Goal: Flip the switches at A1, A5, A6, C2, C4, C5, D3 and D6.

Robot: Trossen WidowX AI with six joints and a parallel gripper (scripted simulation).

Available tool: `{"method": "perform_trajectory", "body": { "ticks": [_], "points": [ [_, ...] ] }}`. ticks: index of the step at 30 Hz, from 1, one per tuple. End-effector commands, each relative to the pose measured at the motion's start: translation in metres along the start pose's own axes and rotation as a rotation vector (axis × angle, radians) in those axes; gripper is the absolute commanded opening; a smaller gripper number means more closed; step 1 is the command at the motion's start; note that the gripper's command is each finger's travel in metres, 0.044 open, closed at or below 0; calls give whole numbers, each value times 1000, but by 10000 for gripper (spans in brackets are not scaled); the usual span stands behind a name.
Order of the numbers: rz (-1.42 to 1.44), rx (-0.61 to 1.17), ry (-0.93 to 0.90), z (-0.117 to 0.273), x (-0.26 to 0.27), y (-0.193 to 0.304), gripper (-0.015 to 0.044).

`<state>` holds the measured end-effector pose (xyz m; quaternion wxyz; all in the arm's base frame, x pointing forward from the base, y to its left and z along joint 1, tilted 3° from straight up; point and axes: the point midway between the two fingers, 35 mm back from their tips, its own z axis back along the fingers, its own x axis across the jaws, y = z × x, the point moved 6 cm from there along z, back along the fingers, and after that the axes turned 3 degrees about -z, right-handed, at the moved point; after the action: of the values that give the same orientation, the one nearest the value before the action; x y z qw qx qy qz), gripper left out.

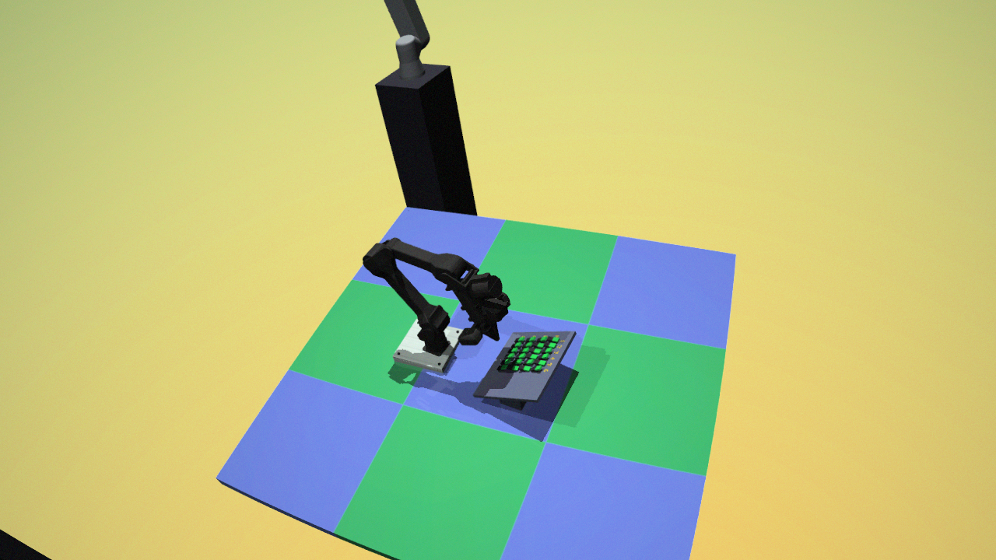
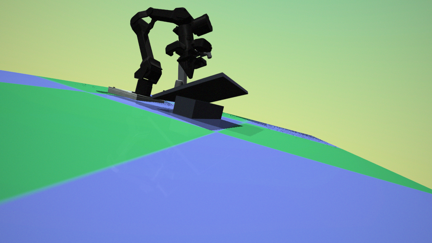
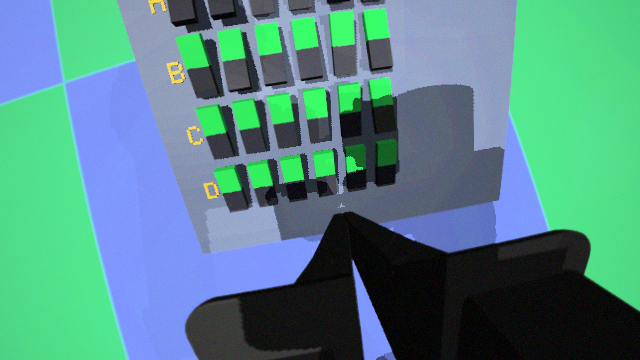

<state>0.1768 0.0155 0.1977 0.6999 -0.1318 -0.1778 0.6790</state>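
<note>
Top view first: at the left, a pale base plate [image 1: 411, 359] [image 2: 120, 92] is set on the checkered mat [image 1: 445, 498] [image 2: 256, 181], and the black arm [image 1: 418, 256] [image 2: 164, 15] is mounted on it. Farther right, the gripper [image 1: 498, 338] [image 2: 190, 77] [image 3: 343, 221] is held above the near edge of the tilted panel [image 1: 515, 385] [image 2: 211, 84] [image 3: 450, 55], apart from it, its fingers brought together with nothing held. The panel is placed rightmost, propped on a dark block [image 2: 193, 108]. In the wrist view, the yellow row letters [image 3: 194, 135] are seen left of the green-and-black switches [image 3: 313, 102]; row A is cut off by the top border. D5 [image 3: 355, 167] and D6 [image 3: 386, 162] are covered largely by shadow at the right. Which ends are raised cannot be told reliably.
</note>
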Motion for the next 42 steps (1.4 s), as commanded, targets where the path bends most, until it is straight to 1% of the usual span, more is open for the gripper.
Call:
{"method": "perform_trajectory", "body": {
  "ticks": [1,4,7,10,11,15,18,32,42],
  "points": [
    [-1,4,-1,0,-19,-8,0],
    [-1,-3,0,1,-39,-13,0],
    [-1,-3,0,-1,-43,-14,0],
    [-1,17,1,-31,-43,-16,0],
    [-1,19,1,-34,-43,-16,0],
    [-1,19,1,-34,-43,-16,0],
    [-1,19,1,-42,-43,-16,0],
    [-1,18,1,-57,-43,-16,0],
    [-1,18,1,-58,-43,-16,0]
  ]
}}
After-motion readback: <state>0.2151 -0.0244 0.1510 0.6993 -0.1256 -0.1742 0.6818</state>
